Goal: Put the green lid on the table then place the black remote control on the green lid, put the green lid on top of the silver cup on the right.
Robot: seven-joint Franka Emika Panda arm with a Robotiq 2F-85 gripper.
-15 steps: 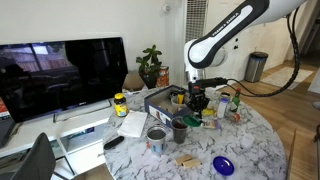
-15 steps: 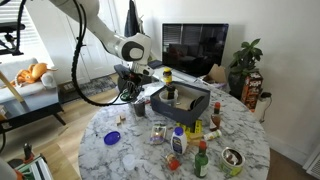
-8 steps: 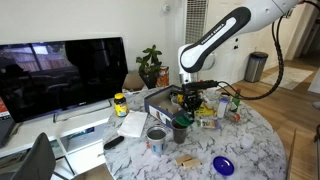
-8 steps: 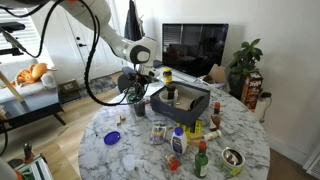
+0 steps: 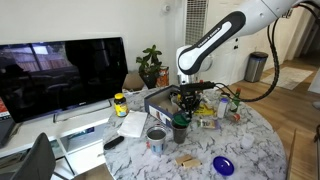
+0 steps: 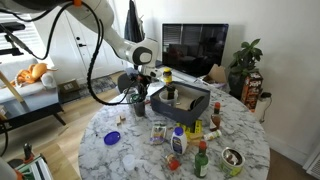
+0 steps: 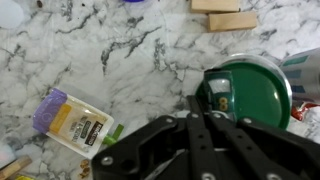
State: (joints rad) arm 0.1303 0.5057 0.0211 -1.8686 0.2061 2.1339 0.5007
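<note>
The pincer (image 7: 203, 100) is clenched: in the wrist view its two black fingers (image 7: 196, 104) lie together with only a thin seam between them. Their tips sit over the near rim of the green lid (image 7: 250, 90), which they hold tilted over a cup's mouth.

In an exterior view the pincer (image 5: 187, 101) holds the green lid (image 5: 180, 122). The silver cup (image 5: 156, 137) stands near, to one side and lower, and the remote (image 5: 113, 142) lies well beyond it at the table (image 5: 250, 150) edge. A blue lid (image 5: 223, 165) lies well apart.

Crowding the pincer are a black tray (image 6: 182, 101) just beside it and bottles (image 6: 178, 140) near it. In the wrist view, wooden blocks (image 7: 232, 20) lie beyond the green lid and a purple and yellow packet (image 7: 68, 116) lies off to the side.

The blocks and a pale thing (image 7: 305, 75) beside the lid are cut off by the frame. The pincer's body hides the table below it, and the cup under the lid is hidden.
</note>
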